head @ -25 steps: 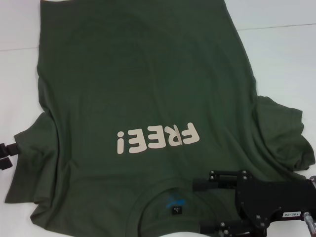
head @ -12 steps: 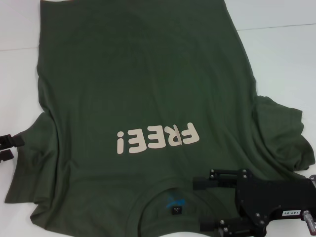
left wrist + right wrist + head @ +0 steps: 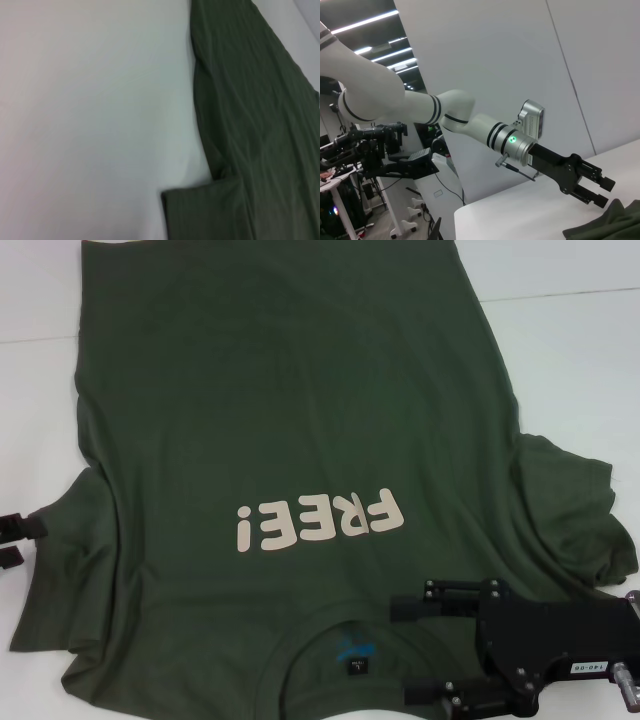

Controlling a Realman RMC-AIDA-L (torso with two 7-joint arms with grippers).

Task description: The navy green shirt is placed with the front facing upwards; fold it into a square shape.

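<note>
The navy green shirt lies spread front up on the white table. Its cream "FREE!" letters read upside down to me, and its collar lies at the near edge. My right gripper is open over the shoulder just right of the collar, with only flat cloth under its fingers. My left gripper stands open at the left sleeve's edge. The right wrist view shows that left gripper open, just above the sleeve. The shirt's side edge and sleeve fill part of the left wrist view.
The right sleeve lies bunched and wrinkled at the right. Bare white table runs along the shirt's left side and past its right side. A seam line crosses the table at the far right.
The left gripper has shifted a little farther from me along the left sleeve's edge. The right gripper and the shirt have hardly moved.
</note>
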